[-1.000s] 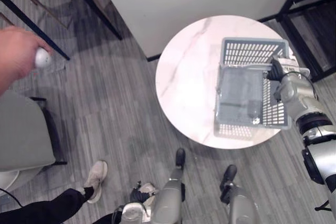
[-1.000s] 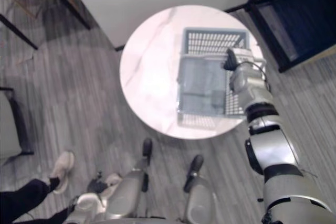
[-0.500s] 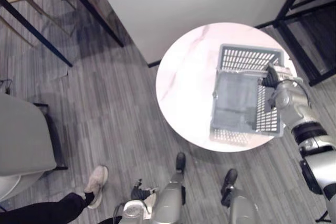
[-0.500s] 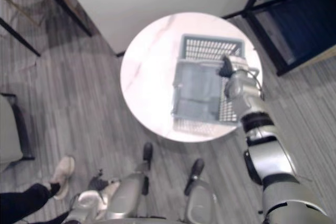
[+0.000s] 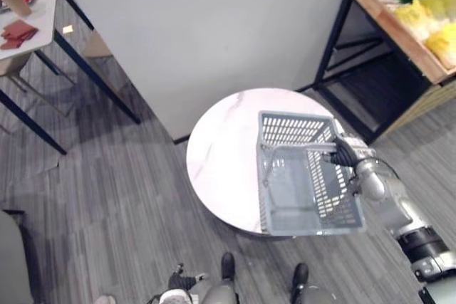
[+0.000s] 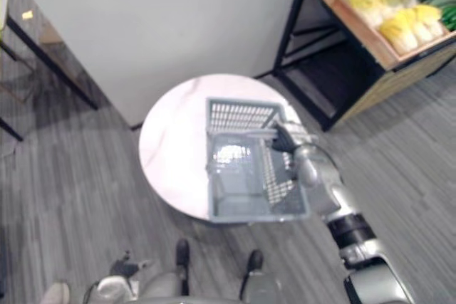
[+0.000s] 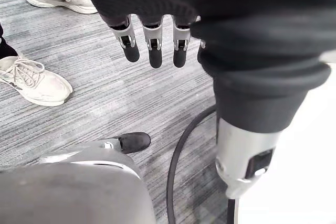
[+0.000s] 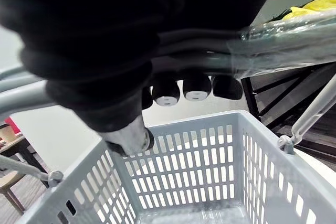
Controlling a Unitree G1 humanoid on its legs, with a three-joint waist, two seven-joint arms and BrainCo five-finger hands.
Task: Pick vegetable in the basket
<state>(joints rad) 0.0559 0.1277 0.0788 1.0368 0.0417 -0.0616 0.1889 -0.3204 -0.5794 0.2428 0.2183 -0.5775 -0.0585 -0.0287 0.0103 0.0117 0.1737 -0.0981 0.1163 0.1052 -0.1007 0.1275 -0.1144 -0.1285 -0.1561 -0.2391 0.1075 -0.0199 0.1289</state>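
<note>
Grips the handle (image 8: 283, 51) of the grey mesh basket (image 5: 292, 131) with the right hand (image 5: 340, 153), fingers (image 8: 195, 87) curled round the bar from above. Holds the basket over the near right part of the round white table (image 5: 221, 154), with its near end out past the table's near edge. It hangs clear above the top. Finds the yellow-green vegetables (image 5: 420, 16) at the far right, in a wooden crate (image 5: 396, 32) on a dark rack, well apart from the basket. Hangs the left hand (image 7: 152, 40) high over the grey floor, fingers straight and relaxed, grasping nothing, near a person's pale shoes (image 7: 34, 80).
</note>
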